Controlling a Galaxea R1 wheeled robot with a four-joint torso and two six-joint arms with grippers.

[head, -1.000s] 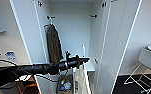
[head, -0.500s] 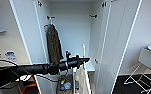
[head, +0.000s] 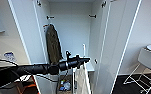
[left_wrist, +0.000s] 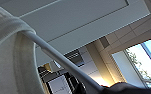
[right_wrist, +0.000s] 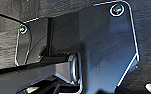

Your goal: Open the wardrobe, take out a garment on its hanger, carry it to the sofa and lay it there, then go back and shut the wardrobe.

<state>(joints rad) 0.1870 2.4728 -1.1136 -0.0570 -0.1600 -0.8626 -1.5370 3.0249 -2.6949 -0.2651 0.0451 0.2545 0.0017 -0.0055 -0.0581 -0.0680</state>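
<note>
1. Two full-height doors of the tall white wardrobe (head: 73,30) stand open, exposing its interior.
2. Left end effector (head: 87,60) grips the thin white hanger (left_wrist: 63,62); the white thin-fabric shirt (head: 80,78) hangs below, clear for carrying.
3. Dark olive-brown jacket (head: 53,46) hangs inside.
4. Right end effector: state cannot be told.

My view into the tall white wardrobe (head: 116,47): doors wide, right interior free, a dark olive-brown jacket (head: 53,45) crowding the left.
</note>
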